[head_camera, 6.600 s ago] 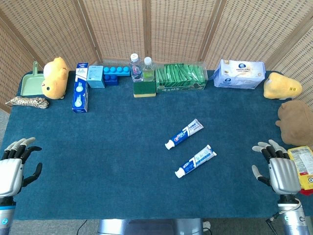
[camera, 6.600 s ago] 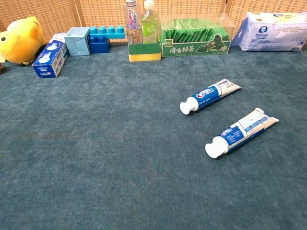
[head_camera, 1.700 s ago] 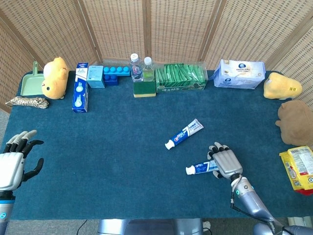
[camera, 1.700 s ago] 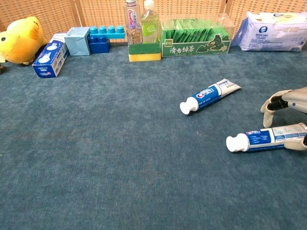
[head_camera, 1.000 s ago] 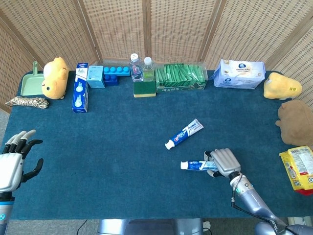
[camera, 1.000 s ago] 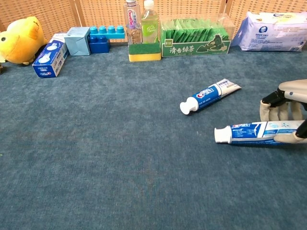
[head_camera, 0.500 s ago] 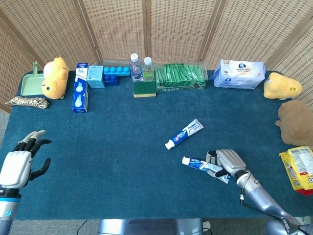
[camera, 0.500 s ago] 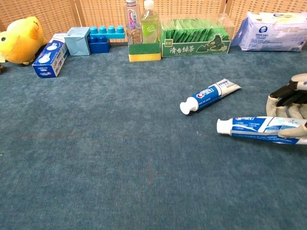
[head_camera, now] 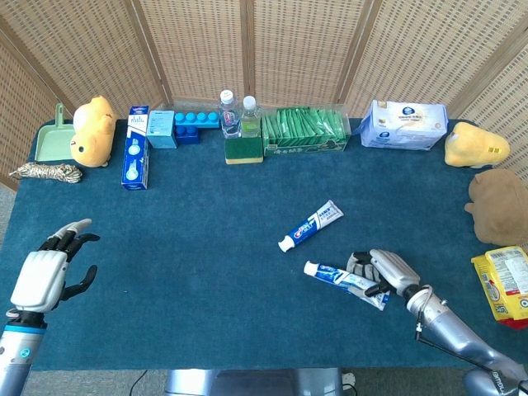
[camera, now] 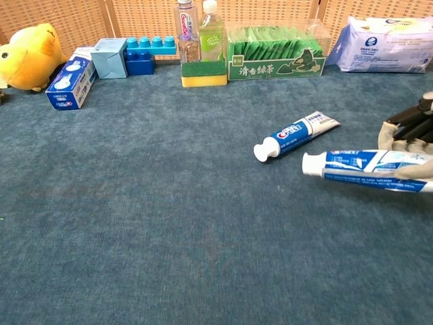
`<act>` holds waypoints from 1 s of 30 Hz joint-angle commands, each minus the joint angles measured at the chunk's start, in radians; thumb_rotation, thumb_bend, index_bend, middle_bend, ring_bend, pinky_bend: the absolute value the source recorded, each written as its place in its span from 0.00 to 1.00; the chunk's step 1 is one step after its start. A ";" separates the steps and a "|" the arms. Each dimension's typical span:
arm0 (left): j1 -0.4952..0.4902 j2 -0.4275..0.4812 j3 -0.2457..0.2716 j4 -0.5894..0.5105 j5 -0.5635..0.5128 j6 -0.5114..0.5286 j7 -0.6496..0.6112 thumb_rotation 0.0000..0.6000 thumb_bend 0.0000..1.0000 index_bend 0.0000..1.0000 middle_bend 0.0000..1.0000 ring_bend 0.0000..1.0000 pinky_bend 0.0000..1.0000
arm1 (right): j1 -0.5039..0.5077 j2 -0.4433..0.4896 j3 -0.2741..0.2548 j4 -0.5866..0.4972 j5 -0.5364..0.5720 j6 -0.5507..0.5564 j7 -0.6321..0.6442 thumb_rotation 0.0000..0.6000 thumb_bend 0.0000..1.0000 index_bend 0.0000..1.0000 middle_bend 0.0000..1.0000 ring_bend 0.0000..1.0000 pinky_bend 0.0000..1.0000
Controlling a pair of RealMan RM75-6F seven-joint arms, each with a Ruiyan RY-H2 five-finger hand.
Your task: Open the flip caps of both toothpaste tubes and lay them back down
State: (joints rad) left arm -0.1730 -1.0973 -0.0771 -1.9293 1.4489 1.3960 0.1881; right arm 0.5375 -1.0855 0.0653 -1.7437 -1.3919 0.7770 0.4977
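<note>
Held tube: the blue-and-white soft plastic toothpaste tube with a white flip cap (head_camera: pixel 340 279), gripped around its rear half by the right hand (head_camera: pixel 386 273); its cap points toward the robot's left and it looks raised off the blue carpeted counter (head_camera: pixel 190 247).
Second tube: a matching blue-and-white toothpaste tube (head_camera: pixel 311 225) lying flat on the counter, just beyond the held one, cap toward the near left, apparently closed.
Right fingers (camera: pixel 406 135): wrapped on the tube body, thumb side underneath in the chest view.
Left hand (head_camera: pixel 45 276): near the counter's left edge, fingers spread, holding nothing.
Handling, judged: light, soft-walled, and smooth enough to slide. Squeezing the middle would bend it and could push paste out once the cap is open. Best held at the stiffer shoulder just behind the cap, leaving the cap's lip free for the other hand to flick.
Cap: small and rigid; its hinge side cannot be made out.
Writing on tubes: a red-and-white logo on blue; the letters are too small to read with certainty.
Other writing: the green carton (camera: pixel 276 50) at the back carries white Chinese characters; the clear bottle (camera: pixel 187 30) has a label, unreadable.
</note>
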 commanded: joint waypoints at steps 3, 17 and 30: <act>-0.059 0.001 -0.004 -0.016 -0.016 -0.097 0.003 1.00 0.37 0.28 0.18 0.16 0.28 | 0.006 0.024 -0.004 -0.008 -0.092 0.004 0.168 1.00 0.45 0.89 0.76 0.66 0.71; -0.250 -0.019 -0.056 -0.070 -0.111 -0.375 -0.087 1.00 0.36 0.25 0.14 0.14 0.27 | 0.041 0.046 -0.013 -0.043 -0.145 0.015 0.378 1.00 0.45 0.89 0.76 0.66 0.71; -0.464 -0.051 -0.147 -0.080 -0.304 -0.655 -0.258 1.00 0.35 0.24 0.11 0.09 0.23 | 0.071 0.056 -0.012 -0.094 -0.154 0.018 0.526 1.00 0.46 0.89 0.76 0.66 0.71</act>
State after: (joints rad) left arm -0.6029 -1.1380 -0.2049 -2.0059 1.1798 0.7800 -0.0424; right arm 0.6066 -1.0298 0.0525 -1.8350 -1.5459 0.7947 1.0212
